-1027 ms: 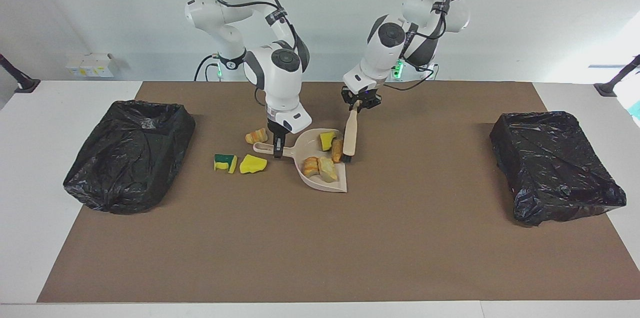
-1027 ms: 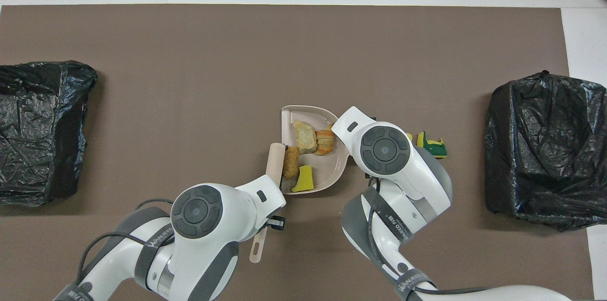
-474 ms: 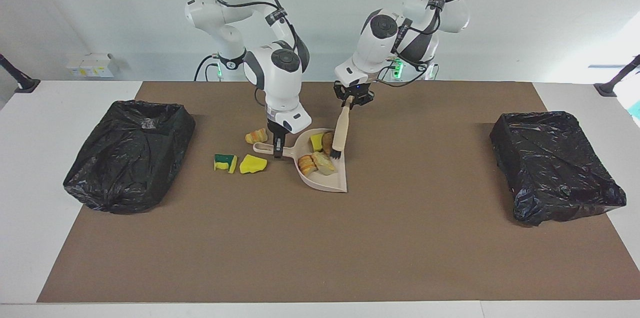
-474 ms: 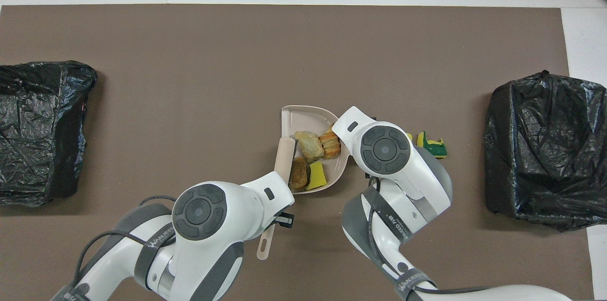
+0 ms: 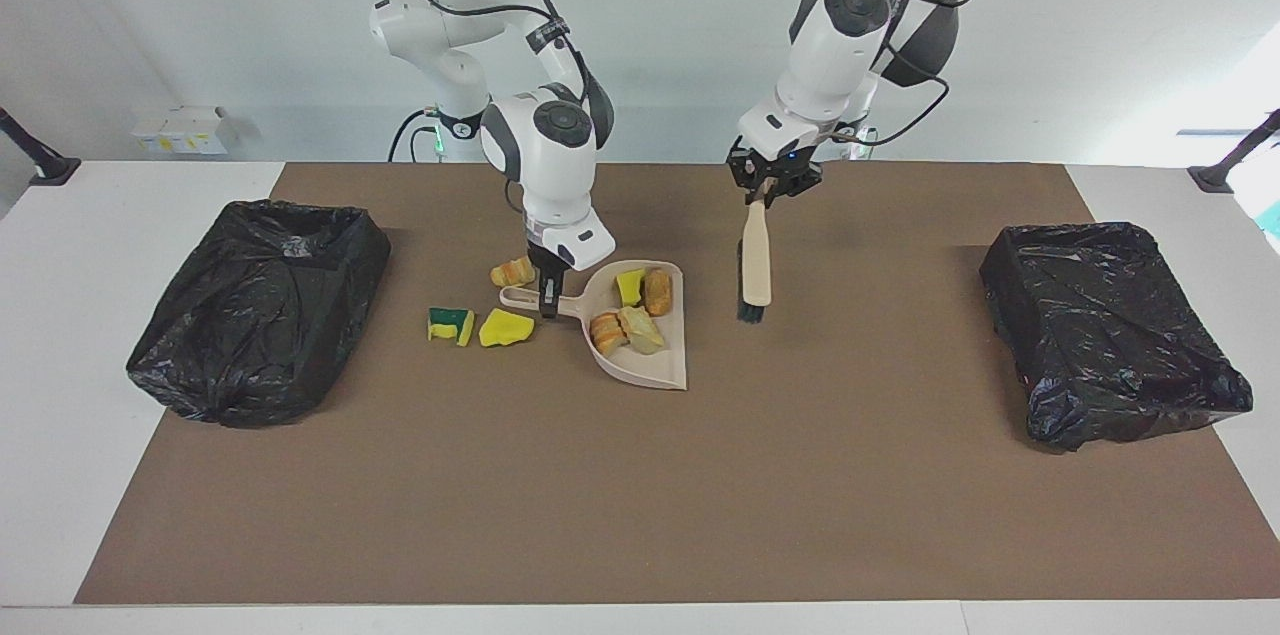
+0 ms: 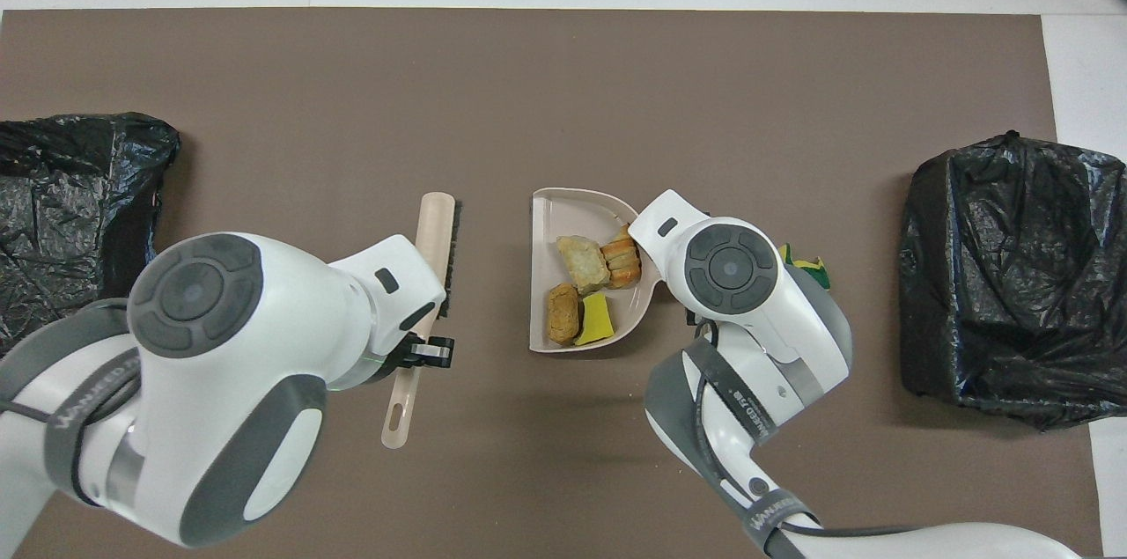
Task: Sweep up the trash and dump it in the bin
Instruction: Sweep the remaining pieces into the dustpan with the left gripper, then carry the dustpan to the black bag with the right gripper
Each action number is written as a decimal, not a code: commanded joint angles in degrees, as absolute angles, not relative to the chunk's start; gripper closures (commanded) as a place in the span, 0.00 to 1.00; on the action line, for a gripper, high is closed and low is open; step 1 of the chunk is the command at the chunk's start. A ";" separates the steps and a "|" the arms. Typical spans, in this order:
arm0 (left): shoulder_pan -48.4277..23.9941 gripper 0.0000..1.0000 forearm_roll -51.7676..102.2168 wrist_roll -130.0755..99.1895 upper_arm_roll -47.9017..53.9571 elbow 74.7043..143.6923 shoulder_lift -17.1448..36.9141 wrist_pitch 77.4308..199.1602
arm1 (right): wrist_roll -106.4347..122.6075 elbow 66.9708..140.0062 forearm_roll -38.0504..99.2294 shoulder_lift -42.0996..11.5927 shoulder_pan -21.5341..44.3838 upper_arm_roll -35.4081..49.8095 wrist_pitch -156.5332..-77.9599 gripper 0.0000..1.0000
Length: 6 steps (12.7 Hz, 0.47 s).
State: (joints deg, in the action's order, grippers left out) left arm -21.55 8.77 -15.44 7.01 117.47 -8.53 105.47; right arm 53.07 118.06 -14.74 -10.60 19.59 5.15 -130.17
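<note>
Four scraps of trash sit in the beige dustpan point(image 5: 640, 340) mid-table: a yellow sponge chunk point(image 5: 629, 286), an orange-tan piece point(image 5: 657, 292) beside it, and two more bread-like pieces point(image 5: 625, 329) next to them. Three scraps lie loose on the brown mat point(image 5: 640, 475) toward the right arm's end: a striped orange piece point(image 5: 512, 271) just by the pan's handle, a yellow sponge piece point(image 5: 505, 327), and a green-and-yellow sponge point(image 5: 450, 323) beside it. Right gripper point(image 5: 547, 298) clamped on the dustpan handle. Left gripper point(image 5: 762, 192) clamped on the brush point(image 5: 756, 265), which hangs bristles down over bare mat, apart from the pan. Black-lined bins point(image 5: 262, 310) point(image 5: 1110, 330) at both table ends.
</note>
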 commanded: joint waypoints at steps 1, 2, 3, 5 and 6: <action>-18.99 1.00 6.68 -17.74 7.82 116.97 -9.31 100.92 | 54.73 114.63 -11.88 -10.11 18.02 5.54 -126.41 1.00; -19.33 1.00 6.68 -21.41 8.00 119.24 -10.88 100.90 | 57.02 112.70 -10.39 -10.02 17.58 5.54 -124.12 1.00; -20.29 1.00 6.68 -23.97 8.17 121.96 -13.25 101.68 | 59.30 110.85 -10.11 -9.76 16.62 5.54 -122.19 1.00; -26.60 1.00 6.77 -29.49 8.26 126.98 -15.47 103.96 | 63.53 107.59 -10.02 -8.97 14.43 5.54 -117.88 1.00; -29.33 1.00 6.85 -33.79 8.26 128.48 -15.21 107.45 | 65.81 106.27 -10.02 -8.53 13.11 5.54 -116.21 1.00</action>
